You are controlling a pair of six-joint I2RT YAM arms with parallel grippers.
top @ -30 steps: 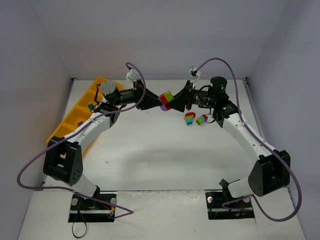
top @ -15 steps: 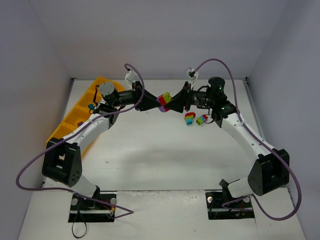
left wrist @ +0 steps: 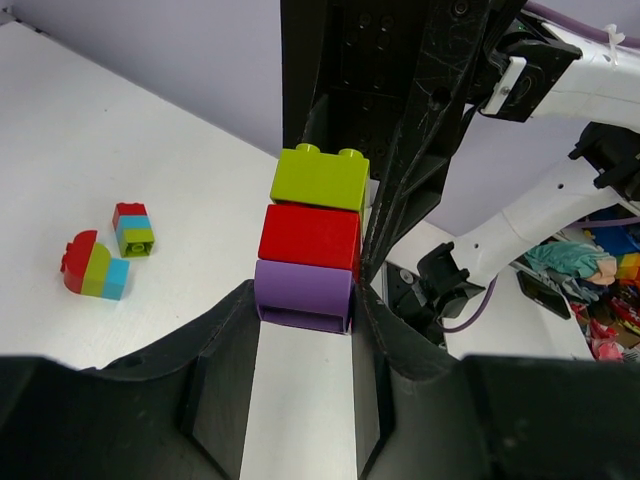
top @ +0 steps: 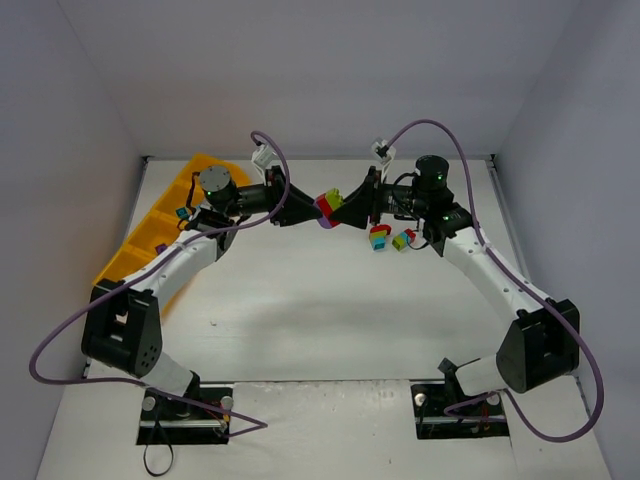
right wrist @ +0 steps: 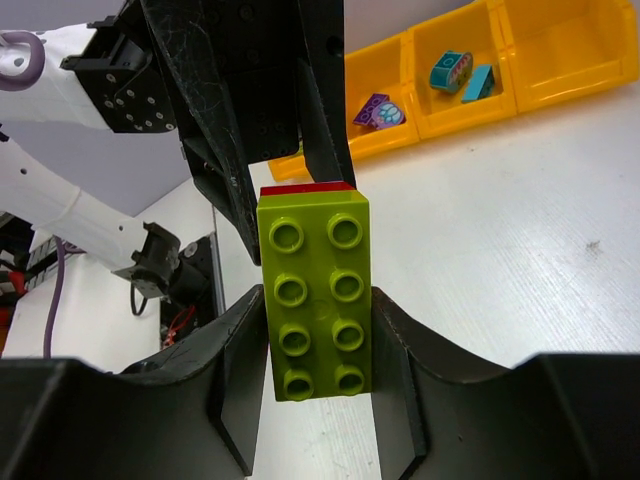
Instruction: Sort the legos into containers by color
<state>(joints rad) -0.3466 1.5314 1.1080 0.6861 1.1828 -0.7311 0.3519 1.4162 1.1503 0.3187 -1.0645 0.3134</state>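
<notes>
Three joined legos hang above the table, left gripper clamped on the purple end, right gripper on the lime; few pieces occupy the tray, two mixed stacks lie unsorted.

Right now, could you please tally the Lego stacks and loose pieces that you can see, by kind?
Held stack: 1
Table stacks: 2
Purple piece in tray: 1
Teal pieces in tray: 2
Total: 6
</notes>
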